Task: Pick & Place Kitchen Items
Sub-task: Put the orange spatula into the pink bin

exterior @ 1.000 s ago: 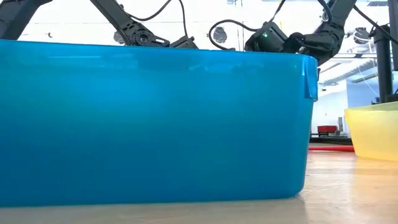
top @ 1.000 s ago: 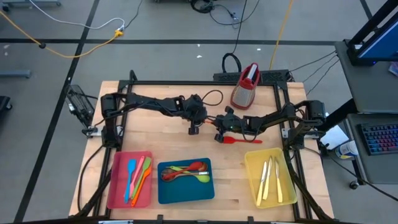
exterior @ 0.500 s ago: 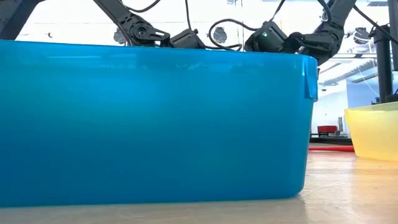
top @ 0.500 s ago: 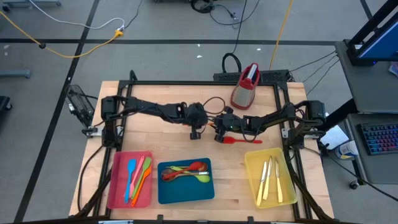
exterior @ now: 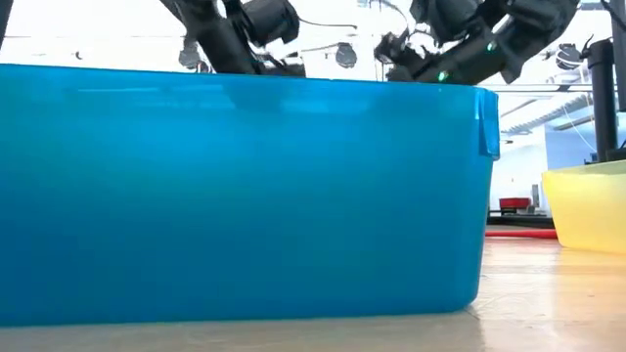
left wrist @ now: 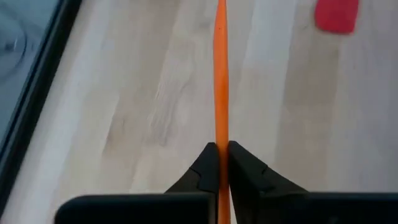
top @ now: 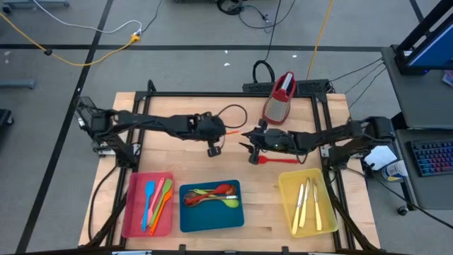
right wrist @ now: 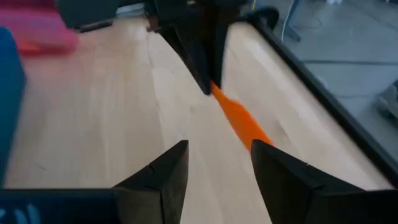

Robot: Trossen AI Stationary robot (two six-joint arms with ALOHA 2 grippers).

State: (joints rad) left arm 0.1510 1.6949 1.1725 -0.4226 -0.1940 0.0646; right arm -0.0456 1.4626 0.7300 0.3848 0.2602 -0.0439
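Observation:
My left gripper (top: 216,139) hovers over the middle of the table, shut on an orange spatula (right wrist: 239,121) whose wider end points toward my right gripper (right wrist: 217,168). The right gripper stands open a little to its right (top: 250,149). The spatula's wide end lies close to one of its fingers (right wrist: 280,171); I cannot tell whether they touch. A red spatula (top: 272,160) lies flat on the wood below the right gripper. Several spatulas lie in the red tray (top: 134,212), spoons in the blue tray (top: 211,221), and cream knives in the yellow tray (top: 290,185). My left gripper pinches the orange spatula's slim handle (left wrist: 219,134) between its two fingertips. The fingers slant down from the table's left side and the handle runs on forward past them. The spatula is lifted clear of the table, its wider end (right wrist: 249,134) farthest from the fingers.
A red-topped metal grater (top: 279,99) stands at the far edge behind the right arm. The three trays line the near edge; in the low view the blue tray's wall (exterior: 245,196) hides most of the table. Bare wood lies between the trays and the arms.
Both arms have risen from the table. My left gripper has drawn back toward the table's left with the orange spatula, lifting it clear. My right gripper has pulled slightly toward the right. The red spatula has stayed put.

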